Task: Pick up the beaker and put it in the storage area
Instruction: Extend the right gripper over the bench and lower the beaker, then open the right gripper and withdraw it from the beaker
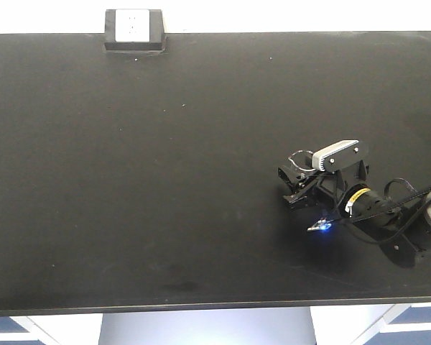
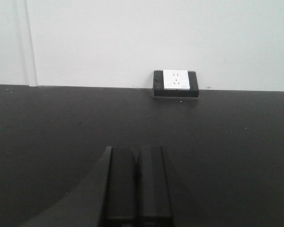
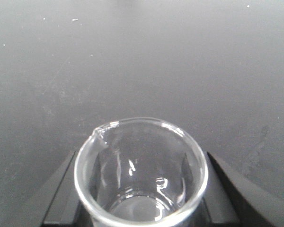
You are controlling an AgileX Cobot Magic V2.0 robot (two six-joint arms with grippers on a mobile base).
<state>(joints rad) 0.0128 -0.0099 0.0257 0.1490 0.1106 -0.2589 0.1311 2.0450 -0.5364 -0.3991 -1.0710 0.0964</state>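
Observation:
The beaker (image 3: 141,177) is clear glass, upright, with its pouring lip at the upper left of the rim. My right gripper (image 3: 141,208) is shut on the beaker, one black finger pressed to each side of the glass. In the front view the right gripper (image 1: 293,185) sits low over the right part of the storage area (image 1: 165,180), a wide matte-black benchtop, with the beaker (image 1: 300,158) faint between its fingers. Whether the beaker's base touches the bench I cannot tell. My left gripper (image 2: 136,151) is shut with nothing in it, and it is outside the front view.
A small black box with a white socket face (image 1: 133,29) stands at the bench's back edge, far left of the right arm, and the box (image 2: 175,83) also shows ahead of the left gripper. A white wall runs behind the bench. Black cables (image 1: 416,208) trail from the right arm.

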